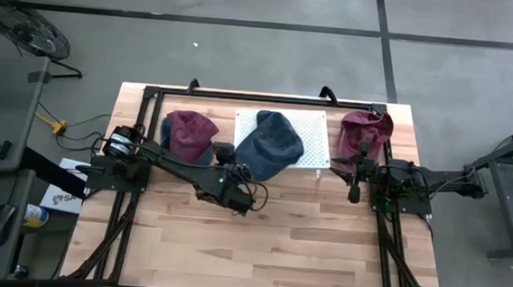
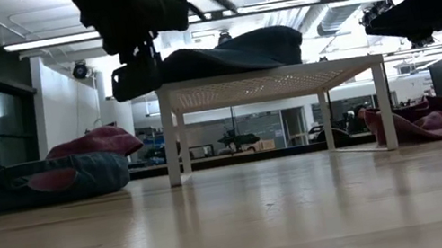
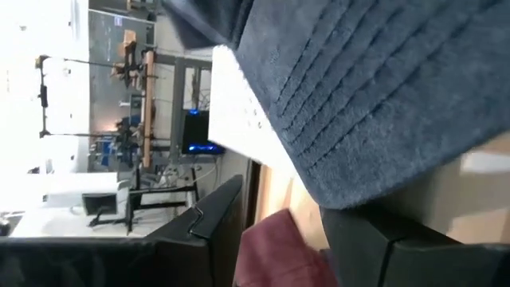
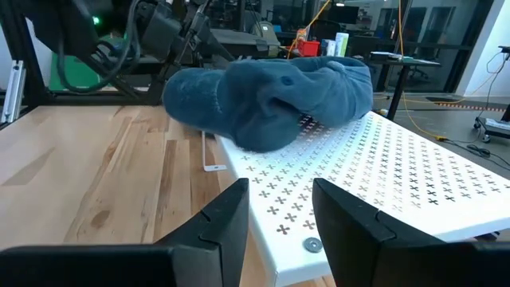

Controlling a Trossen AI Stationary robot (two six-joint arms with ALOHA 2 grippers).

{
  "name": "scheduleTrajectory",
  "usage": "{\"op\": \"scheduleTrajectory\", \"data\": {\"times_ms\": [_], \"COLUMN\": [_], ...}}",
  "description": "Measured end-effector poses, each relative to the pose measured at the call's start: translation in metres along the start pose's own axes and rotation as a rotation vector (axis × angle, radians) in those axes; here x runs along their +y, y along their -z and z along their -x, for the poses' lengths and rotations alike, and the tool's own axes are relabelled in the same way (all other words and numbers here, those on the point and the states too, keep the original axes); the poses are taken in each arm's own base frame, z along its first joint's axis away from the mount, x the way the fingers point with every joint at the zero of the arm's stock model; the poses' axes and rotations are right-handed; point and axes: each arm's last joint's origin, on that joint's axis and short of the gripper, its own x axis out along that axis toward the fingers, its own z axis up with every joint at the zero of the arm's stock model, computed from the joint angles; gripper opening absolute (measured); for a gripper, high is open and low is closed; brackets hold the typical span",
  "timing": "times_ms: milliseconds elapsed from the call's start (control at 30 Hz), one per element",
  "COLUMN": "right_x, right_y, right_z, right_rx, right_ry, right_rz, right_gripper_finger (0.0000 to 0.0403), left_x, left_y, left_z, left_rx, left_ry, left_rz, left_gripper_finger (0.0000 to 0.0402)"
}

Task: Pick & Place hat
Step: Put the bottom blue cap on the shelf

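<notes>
I am running both arms over a pale wooden plank table (image 1: 258, 243). Near its back edge stands a small white perforated metal stand (image 1: 312, 129) on four legs. The dark blue soft fabric hat (image 1: 270, 143) lies across the stand's top, its brim overhanging the stand's left front edge; in the low view it sits flat on the top with no part sagging to the table.

Left of the stand lies a maroon fabric hat resting on a denim-blue cushion-like piece (image 1: 189, 134). Right of the stand lies a second maroon hat (image 1: 366, 129), crumpled on the table.

The left gripper (image 1: 226, 164) is at the overhanging brim; its wrist camera shows the brim's stitched edge just beside one dark finger, with the fingers spread and nothing pinched. The right gripper (image 4: 277, 209) waits raised above the table at the stand's right end, fingers parted, holding nothing.

Judgement: the hat appears not yet gripped, so the step in hand is grasping the brim. I would bring the left gripper onto the brim and close the fingers on the fabric, then lift only once it is held. Dragging the brim would pull the hat off the stand's edge.
</notes>
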Motion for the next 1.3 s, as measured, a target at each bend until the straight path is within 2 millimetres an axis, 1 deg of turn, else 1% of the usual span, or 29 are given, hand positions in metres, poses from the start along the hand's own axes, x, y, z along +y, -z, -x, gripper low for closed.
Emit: {"op": "scheduleTrajectory", "data": {"times_ms": [200,500,633,867,900,967,1067,1300], "right_x": [0.0,0.0,0.0,0.0,0.0,0.0,0.0,0.0], "right_y": [0.0,0.0,0.0,0.0,0.0,0.0,0.0,0.0], "right_z": [0.0,0.0,0.0,0.0,0.0,0.0,0.0,0.0], "right_rx": [0.0,0.0,0.001,0.004,0.004,0.004,0.004,0.006], "right_ry": [0.0,0.0,0.0,0.0,0.0,0.0,0.0,0.0], "right_rz": [0.0,0.0,0.0,0.001,0.001,0.001,0.001,0.002], "right_gripper_finger": [0.0133,0.0133,0.0133,0.0133,0.0133,0.0133,0.0133,0.0133], "left_x": [0.01,0.017,0.023,0.025,0.025,0.025,0.032,0.049], "left_y": [0.008,0.009,0.011,0.012,0.012,0.012,0.014,0.018], "left_z": [0.003,0.005,0.007,0.008,0.008,0.008,0.011,0.017], "left_rx": [0.021,0.016,0.013,0.016,0.016,0.016,0.01,-0.026], "left_ry": [-0.044,-0.035,-0.03,-0.026,-0.027,-0.027,-0.033,-0.05], "left_rz": [0.036,0.069,0.093,0.103,0.108,0.12,0.169,0.374], "left_gripper_finger": [0.0159,0.0154,0.012,0.0014,0.001,0.0014,0.0008,0.0004]}}
